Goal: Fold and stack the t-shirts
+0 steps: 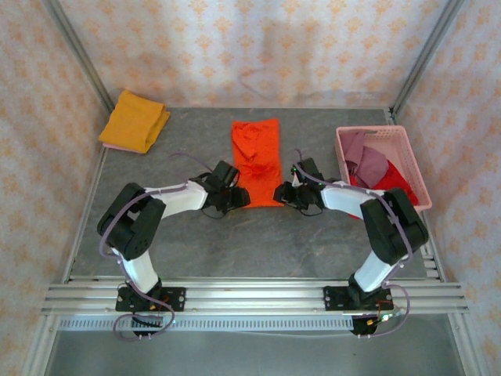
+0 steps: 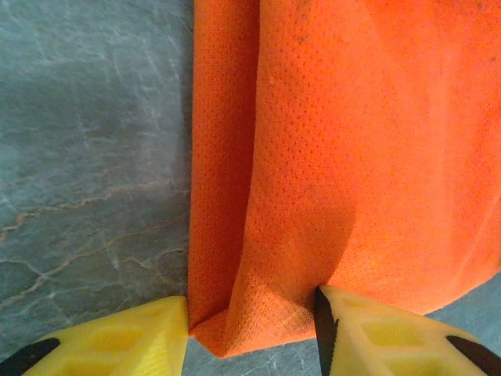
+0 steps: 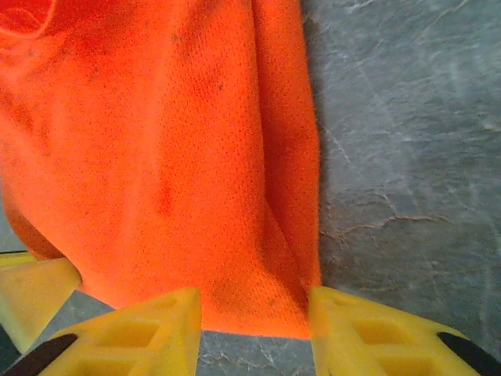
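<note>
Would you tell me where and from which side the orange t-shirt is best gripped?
Grip the orange t-shirt at its two near corners, coming from the near edge of the table. It lies flat as a long narrow strip running away from the arms. Its side edges are doubled over there, so each corner likely offers a thick, firm bite.

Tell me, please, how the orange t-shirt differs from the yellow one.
The orange t-shirt lies as a long strip mid-table; the yellow t-shirt is a compact folded pack at the far left corner. The left gripper and right gripper straddle the orange one's near corners; the yellow one lies untouched. Both are plain, bright cloth.
</note>
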You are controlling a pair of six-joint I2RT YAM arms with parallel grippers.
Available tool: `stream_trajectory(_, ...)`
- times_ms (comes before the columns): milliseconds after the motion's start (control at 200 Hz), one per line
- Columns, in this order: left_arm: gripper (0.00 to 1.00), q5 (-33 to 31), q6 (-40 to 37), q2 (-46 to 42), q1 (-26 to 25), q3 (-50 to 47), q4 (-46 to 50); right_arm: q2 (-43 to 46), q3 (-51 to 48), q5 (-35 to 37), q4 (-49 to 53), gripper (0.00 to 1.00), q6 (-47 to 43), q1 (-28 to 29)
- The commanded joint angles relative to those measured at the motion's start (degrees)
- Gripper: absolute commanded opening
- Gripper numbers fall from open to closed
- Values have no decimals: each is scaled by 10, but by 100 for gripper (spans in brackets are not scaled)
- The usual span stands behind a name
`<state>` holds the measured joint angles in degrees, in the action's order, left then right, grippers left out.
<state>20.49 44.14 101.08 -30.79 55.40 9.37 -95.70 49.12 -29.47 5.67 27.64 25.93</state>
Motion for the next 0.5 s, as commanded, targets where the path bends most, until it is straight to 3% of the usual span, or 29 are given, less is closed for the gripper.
stream_trajectory(0,46,-20,7,12,-6,14,4,-21,13,-25,-27,38,11,-1)
stream_trajectory(165,42,-20,9,25,-6,15,-2,-34,20,-21,-15,37,1,-1)
stream_trajectory(310,22,-19,11,34,-7,19,-7,-40,22,-33,-12,31,-5,-1)
stream_trajectory(495,0,-21,9,30,-7,20,-2,-25,17,-25,3,9,-11,-1)
